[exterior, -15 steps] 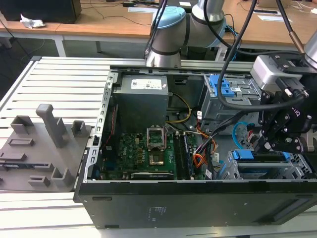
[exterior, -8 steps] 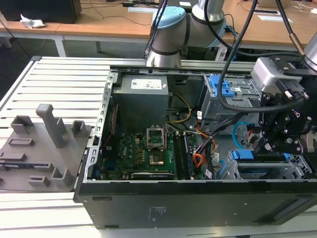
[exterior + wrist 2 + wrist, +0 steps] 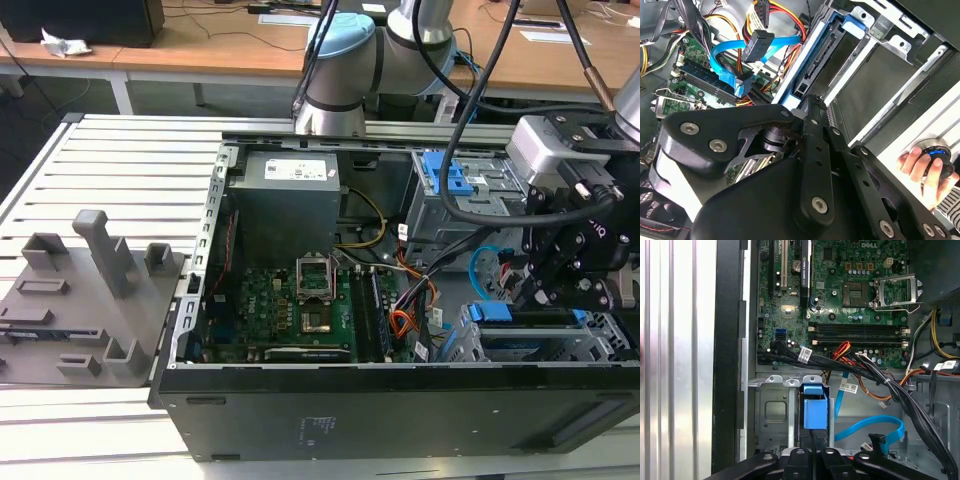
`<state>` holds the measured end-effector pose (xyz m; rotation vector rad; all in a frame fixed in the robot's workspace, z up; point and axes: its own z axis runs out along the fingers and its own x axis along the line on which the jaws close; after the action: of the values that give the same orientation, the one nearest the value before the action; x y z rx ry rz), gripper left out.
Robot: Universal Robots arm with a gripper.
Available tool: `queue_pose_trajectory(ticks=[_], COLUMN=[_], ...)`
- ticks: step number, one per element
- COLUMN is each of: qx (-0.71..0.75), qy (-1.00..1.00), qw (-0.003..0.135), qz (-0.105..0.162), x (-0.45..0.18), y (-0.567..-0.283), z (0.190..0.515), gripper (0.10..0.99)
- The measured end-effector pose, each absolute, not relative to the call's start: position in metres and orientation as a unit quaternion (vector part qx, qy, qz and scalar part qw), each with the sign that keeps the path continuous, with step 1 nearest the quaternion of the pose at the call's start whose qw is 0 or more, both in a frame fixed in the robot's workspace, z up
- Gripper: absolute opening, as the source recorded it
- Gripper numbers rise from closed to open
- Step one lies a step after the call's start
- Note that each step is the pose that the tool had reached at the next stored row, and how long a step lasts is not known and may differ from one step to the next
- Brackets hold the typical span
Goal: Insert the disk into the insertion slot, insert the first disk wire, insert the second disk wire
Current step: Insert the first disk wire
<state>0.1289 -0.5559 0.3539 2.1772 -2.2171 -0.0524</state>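
The disk lies in its bright blue carrier inside the insertion slot, a grey sheet-metal cage at the exterior view's right. My gripper hangs right over it, fingers together, their tips at the carrier's blue end. The second disk wire, a light-blue flat cable with a dark plug, loops loose beside the cage and also appears as the light-blue cable. The first disk wire, a red, orange and black bundle, lies free just past it.
A larger grey cage with a blue latch stands behind the slot. The motherboard and power supply fill the case's left. Black cable bundles cross near the slot. A hand rests outside the case edge.
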Motion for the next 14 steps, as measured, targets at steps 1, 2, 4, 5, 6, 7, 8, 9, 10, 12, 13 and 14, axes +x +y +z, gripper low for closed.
queue_pose_trajectory(ticks=[1,2,4,5,6,7,8,9,10,12,13,14], qx=[0.700,0.700,0.700,0.700,0.700,0.700,0.700,0.701,0.700,0.700,0.700,0.700], qy=[-0.713,-0.713,-0.713,-0.713,-0.713,-0.713,-0.713,-0.713,-0.713,-0.713,-0.713,-0.713], qw=[0.017,0.017,0.017,0.017,0.017,0.017,0.017,0.017,0.017,0.017,0.017,0.017], qz=[-0.017,-0.017,-0.017,-0.017,-0.017,-0.017,-0.017,-0.017,-0.017,-0.016,-0.016,-0.016], x=[0.129,0.129,0.129,0.129,0.129,0.129,0.129,0.130,0.132,0.135,0.137,0.139], y=[-0.556,-0.556,-0.556,-0.556,-0.556,-0.556,-0.556,-0.556,-0.556,-0.556,-0.556,-0.556], z=[0.354,0.354,0.354,0.354,0.354,0.354,0.354,0.354,0.354,0.354,0.354,0.354], gripper=[0.169,0.235,0.294,0.361,0.361,0.361,0.361,0.361,0.361,0.361,0.361,0.361])
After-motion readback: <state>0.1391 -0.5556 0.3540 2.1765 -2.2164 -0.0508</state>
